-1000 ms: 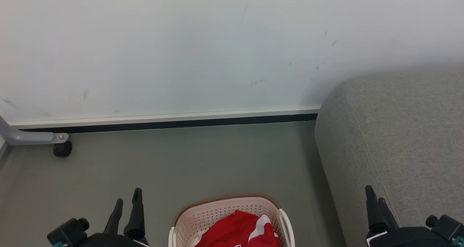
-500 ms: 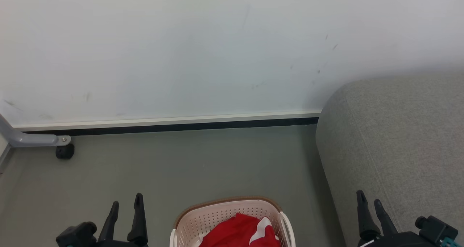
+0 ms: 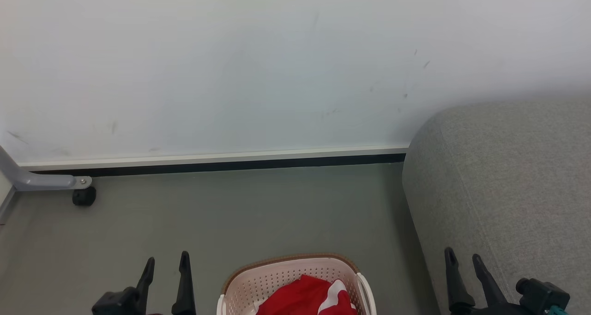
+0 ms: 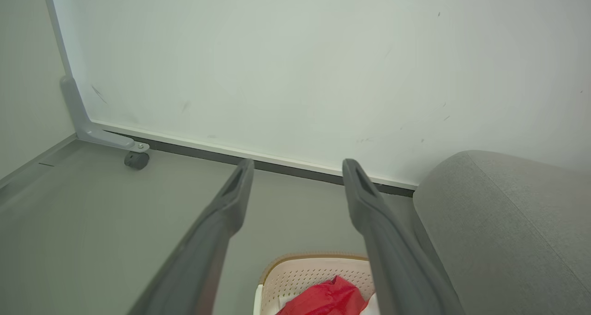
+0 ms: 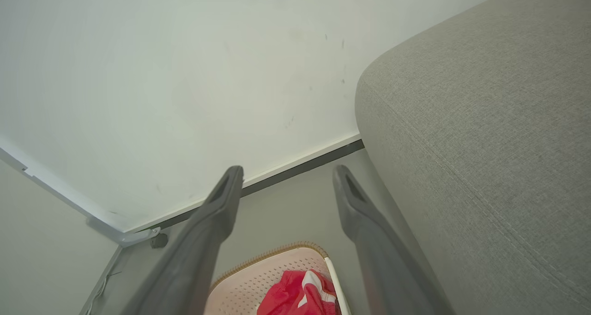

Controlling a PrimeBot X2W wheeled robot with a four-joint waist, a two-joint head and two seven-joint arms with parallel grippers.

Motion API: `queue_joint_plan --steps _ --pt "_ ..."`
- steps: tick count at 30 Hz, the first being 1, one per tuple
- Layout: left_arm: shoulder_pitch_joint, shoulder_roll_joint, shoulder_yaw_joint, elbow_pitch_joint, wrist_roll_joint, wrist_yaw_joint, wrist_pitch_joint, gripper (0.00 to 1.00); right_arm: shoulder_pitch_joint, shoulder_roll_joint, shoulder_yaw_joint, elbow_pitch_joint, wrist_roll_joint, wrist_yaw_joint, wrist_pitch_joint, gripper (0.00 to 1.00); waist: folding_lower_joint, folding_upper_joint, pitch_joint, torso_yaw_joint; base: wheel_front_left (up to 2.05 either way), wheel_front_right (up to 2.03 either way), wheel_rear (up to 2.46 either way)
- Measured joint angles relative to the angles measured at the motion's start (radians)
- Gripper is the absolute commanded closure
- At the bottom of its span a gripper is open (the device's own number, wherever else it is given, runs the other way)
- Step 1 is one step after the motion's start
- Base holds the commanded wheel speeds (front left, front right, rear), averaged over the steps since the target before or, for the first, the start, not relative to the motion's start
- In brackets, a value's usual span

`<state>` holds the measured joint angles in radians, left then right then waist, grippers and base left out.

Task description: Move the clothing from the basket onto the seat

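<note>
Red clothing [image 3: 307,296] with a white patch lies bunched in the basket [image 3: 291,258], which stands on the grey floor [image 3: 254,208] at the bottom edge of the head view. The seat [image 3: 508,181] rises just beside the basket on the robot's right, its rounded corner close to the white wall [image 3: 231,65]. What shows of its grey fabric carries no cloth. A dark caster [image 3: 84,196] on a grey metal leg sits well apart, at the far left by the baseboard.

The left gripper [image 3: 167,257] hangs over the floor to the left of the basket with its fingers spread and nothing between them. The right gripper [image 3: 461,253] is in front of the seat's side, to the right of the basket, also spread wide and empty. Both wrist views look past parted fingers at the basket below, and neither gripper touches the basket or the cloth.

By these views the task looks barely begun, or between pieces. The clothing seen is all inside the basket, and the pictures do not show how many pieces are in the pile, since the frame cuts off the near half of the basket. What is left, as I judge it, is the whole cycle: reach down into the basket, pinch a fold, lift it over the rim and lay it on the seat.
</note>
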<state>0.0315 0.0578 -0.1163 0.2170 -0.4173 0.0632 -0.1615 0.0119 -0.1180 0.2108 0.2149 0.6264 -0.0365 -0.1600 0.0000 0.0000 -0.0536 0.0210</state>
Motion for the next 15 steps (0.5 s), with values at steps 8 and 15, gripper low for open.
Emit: queue_joint_plan --steps 8,15 --pt "0.014 0.0 -0.019 0.003 0.096 0.017 -0.026 0.0 0.002 -0.008 0.025 -0.01 -0.085 -0.009 -0.028 0.0 0.0 0.0 -0.004 0.001 0.0 0.0 0.0" --pt "0.014 0.0 -0.028 0.005 0.185 0.034 -0.048 0.0 0.004 -0.013 0.048 -0.018 -0.168 -0.018 -0.046 0.0 0.0 0.0 -0.008 0.003 0.0 0.0 0.0"
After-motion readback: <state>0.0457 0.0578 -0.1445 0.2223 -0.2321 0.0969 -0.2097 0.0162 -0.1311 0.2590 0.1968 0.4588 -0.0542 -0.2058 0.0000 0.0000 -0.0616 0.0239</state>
